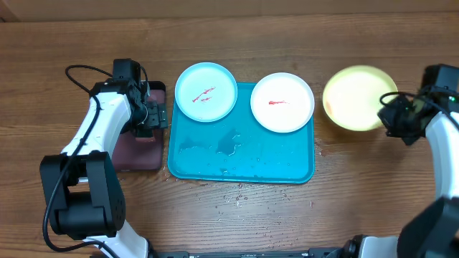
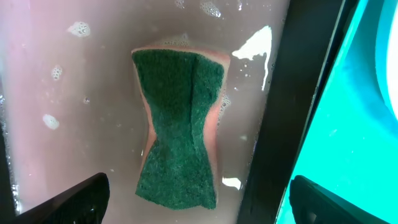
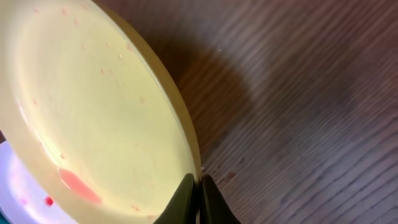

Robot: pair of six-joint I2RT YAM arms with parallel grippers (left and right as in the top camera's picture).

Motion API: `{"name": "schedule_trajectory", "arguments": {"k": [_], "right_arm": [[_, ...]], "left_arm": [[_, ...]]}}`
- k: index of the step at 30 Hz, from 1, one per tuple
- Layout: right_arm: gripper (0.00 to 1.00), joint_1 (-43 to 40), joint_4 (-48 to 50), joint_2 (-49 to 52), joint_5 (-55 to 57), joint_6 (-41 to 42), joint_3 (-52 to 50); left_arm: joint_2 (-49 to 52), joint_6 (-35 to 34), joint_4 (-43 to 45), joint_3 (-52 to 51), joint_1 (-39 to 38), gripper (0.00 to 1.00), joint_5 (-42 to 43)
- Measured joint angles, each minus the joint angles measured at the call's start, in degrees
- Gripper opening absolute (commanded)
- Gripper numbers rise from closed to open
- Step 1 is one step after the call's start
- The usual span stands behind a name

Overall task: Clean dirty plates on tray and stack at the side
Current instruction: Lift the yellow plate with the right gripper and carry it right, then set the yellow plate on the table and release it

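Yellow plate at 3 o'clock of the tray, right gripper pinching just its rim. Slick plastic, could slip out. Left gripper spread wide over sponge.

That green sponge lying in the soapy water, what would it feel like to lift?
Probably soft: the sponge is pinched in at its waist. Likely heavy for its size and dripping, since it sits in sudsy water. Perhaps slippery.

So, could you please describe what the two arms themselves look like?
The left arm and right arm have white rounded links and black joints. A black cable loops beside the left wrist. Each tool's fingers are black.
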Motion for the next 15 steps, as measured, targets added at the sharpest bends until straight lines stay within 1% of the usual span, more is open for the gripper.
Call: {"name": "schedule_trajectory", "arguments": {"k": [9, 10, 12, 13, 14, 15], "right_arm": [[0.04, -1.05, 0.79, 8.94, -1.99, -1.88, 0.0], [0.05, -1.05, 0.98, 9.68, -2.01, -1.99, 0.0], [0.33, -1.05, 1.33, 10.95, -2.08, -1.99, 0.0], [0.49, -1.05, 1.51, 11.28, -2.27, -2.05, 0.0], [0.56, -1.05, 1.7, 11.37, -2.47, -2.19, 0.0], [0.59, -1.05, 1.86, 11.37, -2.73, -2.36, 0.0]], "left_arm": [[0.0, 0.0, -0.02, 0.0, 0.0, 0.93, 0.0], [0.0, 0.0, -0.02, 0.0, 0.0, 0.93, 0.0], [0.0, 0.0, -0.02, 0.0, 0.0, 0.93, 0.0], [0.0, 0.0, -0.02, 0.0, 0.0, 0.93, 0.0], [0.0, 0.0, -0.09, 0.0, 0.0, 0.93, 0.02], [0.0, 0.0, -0.15, 0.0, 0.0, 0.93, 0.02]]}}
